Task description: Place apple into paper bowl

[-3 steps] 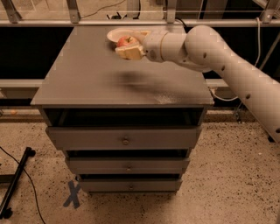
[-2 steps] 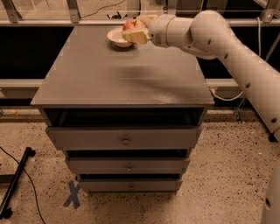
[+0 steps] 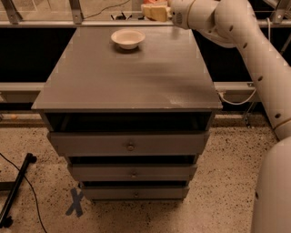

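Note:
The paper bowl (image 3: 128, 38) is cream-white and stands upright at the far middle of the grey cabinet top (image 3: 127, 77); its inside looks empty. My gripper (image 3: 154, 12) is at the top edge of the camera view, above and to the right of the bowl, beyond the cabinet's far edge. It is shut on the apple (image 3: 158, 3), of which only a small reddish-orange patch shows between the tan fingers (image 3: 159, 15). The rest of the apple is hidden by the fingers and cut off by the frame edge.
The white arm (image 3: 254, 50) reaches in from the right over the cabinet's far right corner. The cabinet has three drawers (image 3: 131, 144), slightly pulled out. A rail (image 3: 54, 22) runs behind it. A black stand leg (image 3: 16, 191) and blue tape cross (image 3: 75, 202) lie on the speckled floor.
My gripper has moved up and back with the apple, from beside the bowl to above and right of it. The view of the cabinet is unchanged.

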